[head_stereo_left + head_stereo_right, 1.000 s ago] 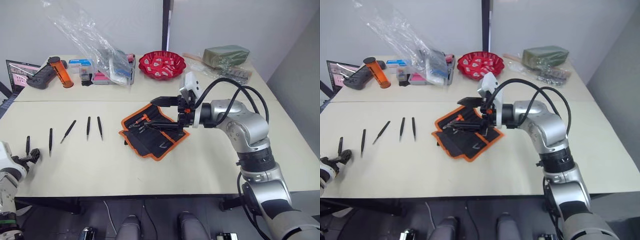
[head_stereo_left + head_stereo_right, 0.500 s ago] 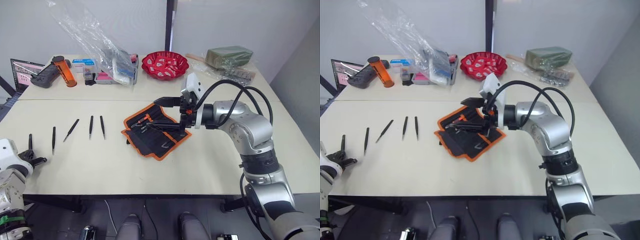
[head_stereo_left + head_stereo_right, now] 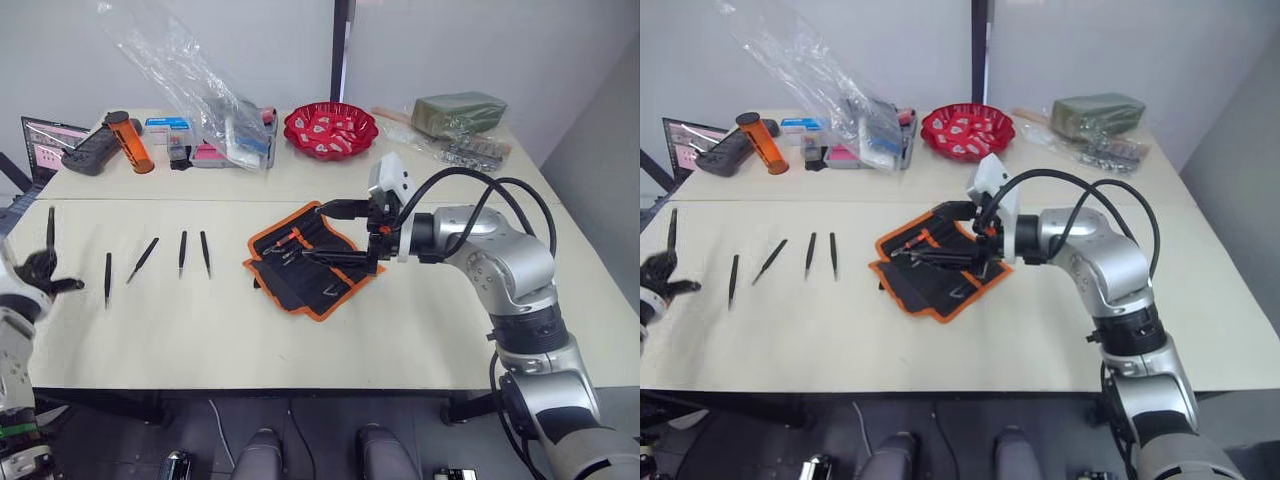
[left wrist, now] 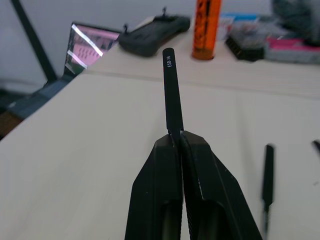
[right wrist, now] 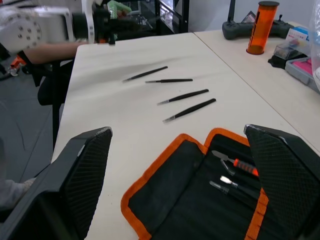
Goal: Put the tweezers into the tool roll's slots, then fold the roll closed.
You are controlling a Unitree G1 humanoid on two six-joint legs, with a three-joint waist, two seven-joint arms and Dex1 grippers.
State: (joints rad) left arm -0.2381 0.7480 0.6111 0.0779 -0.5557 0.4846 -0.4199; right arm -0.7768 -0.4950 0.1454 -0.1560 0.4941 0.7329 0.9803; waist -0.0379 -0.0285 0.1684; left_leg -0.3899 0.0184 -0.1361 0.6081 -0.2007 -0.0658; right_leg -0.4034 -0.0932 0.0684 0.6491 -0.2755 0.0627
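Left hand (image 4: pixel 175 137) pinches one tweezer (image 4: pixel 171 95) — its tip hidden between fingers.

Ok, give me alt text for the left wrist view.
The left gripper is shut on one black tweezer that sticks up between its fingers above the beige table. Another tweezer lies on the table; an orange cylinder and a black controller stand beyond.

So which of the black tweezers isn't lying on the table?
The tweezers pinched in the left gripper, held up off the table. The other four tweezers lie flat in a row beside the tool roll.
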